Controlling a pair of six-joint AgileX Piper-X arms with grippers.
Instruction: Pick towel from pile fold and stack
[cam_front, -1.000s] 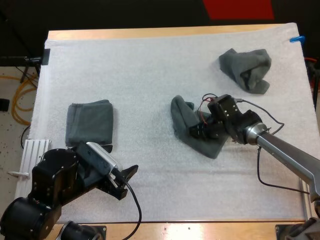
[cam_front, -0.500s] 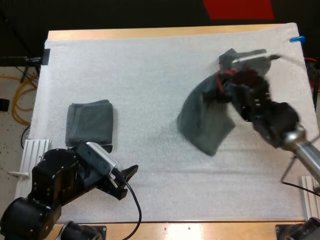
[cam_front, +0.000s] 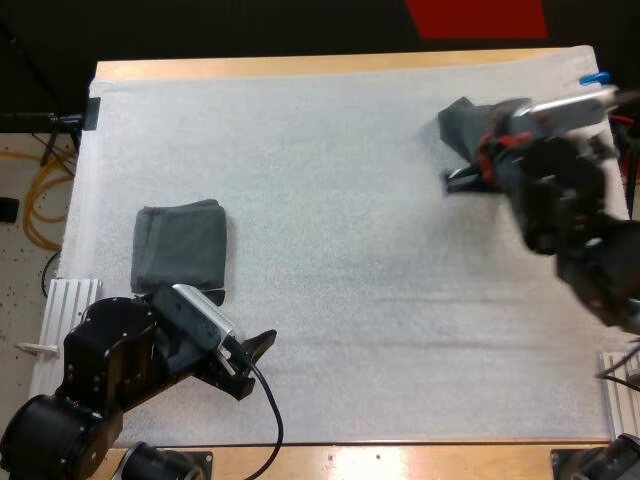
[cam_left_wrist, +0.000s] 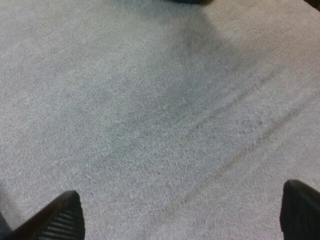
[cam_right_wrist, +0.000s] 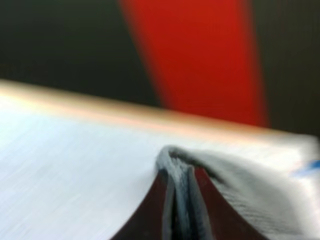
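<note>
My right gripper (cam_right_wrist: 180, 200) is shut on the edge of a dark grey-green towel (cam_right_wrist: 240, 195), whose fold is pinched between the two fingers. In the high view the right gripper (cam_front: 472, 168) is raised over the far right of the mat, and a dark towel (cam_front: 459, 124) shows at its far side; the arm hides what lies beneath. A folded towel (cam_front: 180, 245) lies flat at the mat's left. My left gripper (cam_front: 255, 352) is held high near the front left, open (cam_left_wrist: 182, 212) over bare mat, its fingertips (cam_left_wrist: 62, 212) wide apart.
The white mat (cam_front: 330, 220) covers most of the wooden table. A white ribbed block (cam_front: 70, 300) sits at the left edge by my left arm's base. Orange cables lie on the floor at the left.
My right arm lifted the towel off the mat's middle and swung it up and to the far right. The left arm and the folded towel stayed still.
</note>
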